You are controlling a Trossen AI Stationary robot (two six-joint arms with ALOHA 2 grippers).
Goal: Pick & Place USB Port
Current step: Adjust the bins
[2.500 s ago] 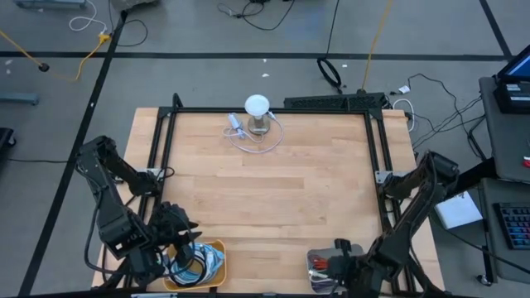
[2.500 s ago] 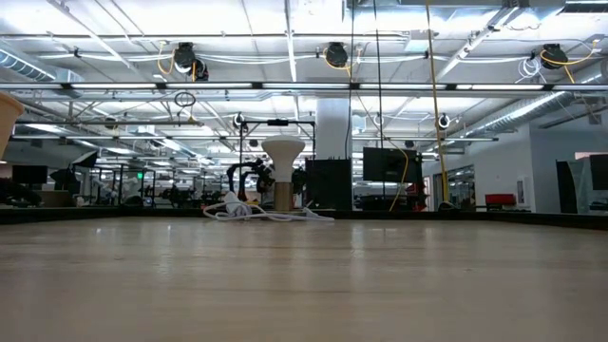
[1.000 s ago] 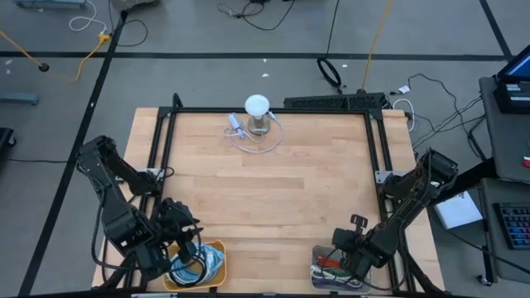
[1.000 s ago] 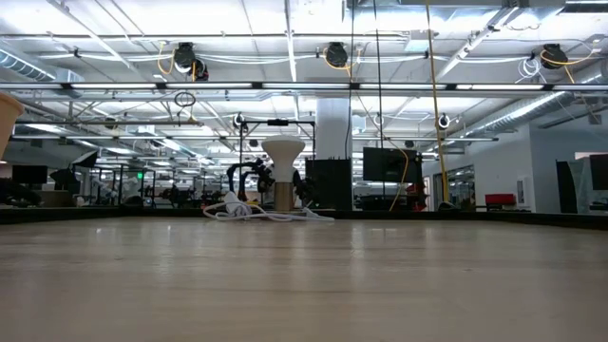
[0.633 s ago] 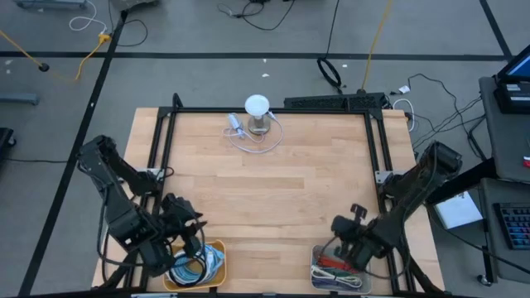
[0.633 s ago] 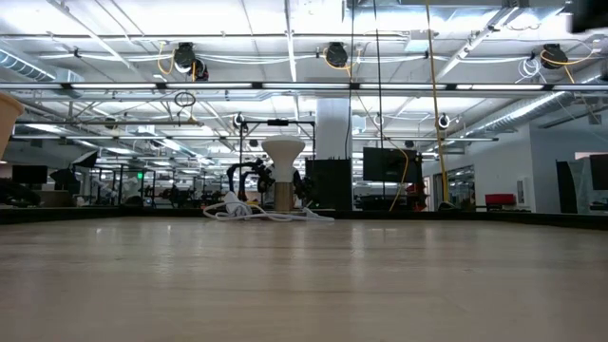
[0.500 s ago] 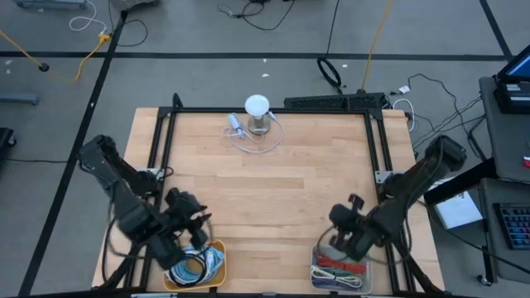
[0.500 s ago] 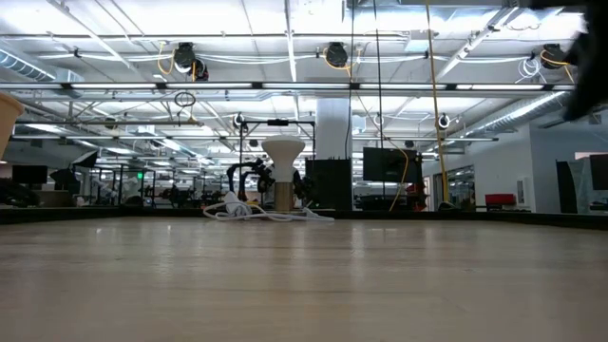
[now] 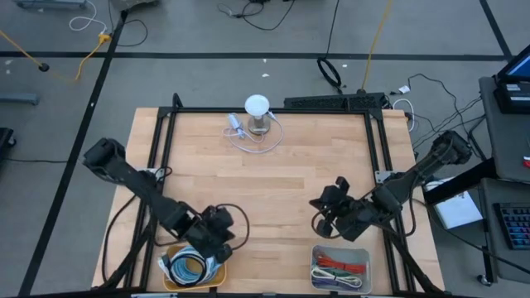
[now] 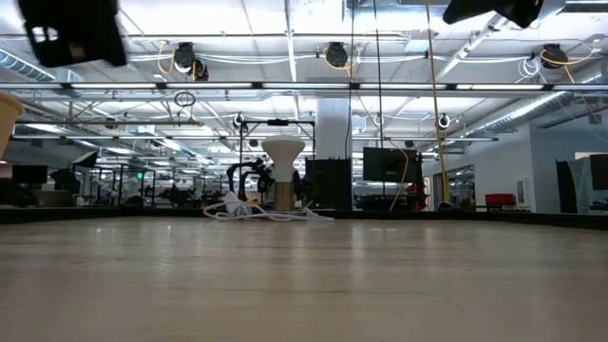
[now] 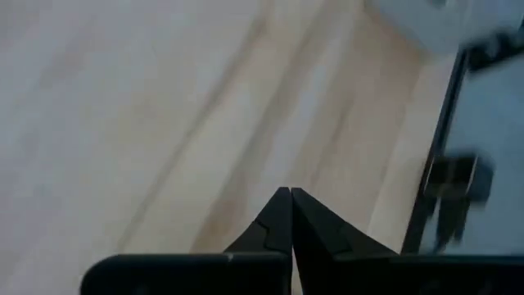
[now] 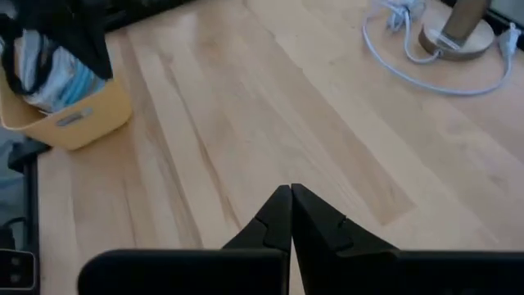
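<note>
At the table's far edge stands a white round-topped stand [image 9: 257, 110]. Beside it on the wood lies a looped white cable with a small white USB port block [image 9: 237, 126], also in the right wrist view [image 12: 399, 14]. My left gripper [image 9: 225, 238] hangs over bare wood just right of the yellow bin [image 9: 190, 266]. It is shut and holds nothing [image 11: 289, 206]. My right gripper [image 9: 320, 217] hangs over the wood, far of the clear tray [image 9: 341, 266]. It too is shut and holds nothing [image 12: 291, 203].
The yellow bin [image 12: 70, 115] holds coiled cables. The clear tray holds red and green pieces. A black frame [image 9: 166, 157] runs along the table's left, far and right sides. Bare wood [image 9: 273, 178] lies between the grippers and the stand. Dark arm parts show high in the low view [image 10: 71, 28].
My left gripper has swung from above the yellow bin toward the table's right edge and sunk, and now hangs over bare wood beside the bin. My right gripper has risen from the clear tray and gone toward the far and left edges, turning as it went.
</note>
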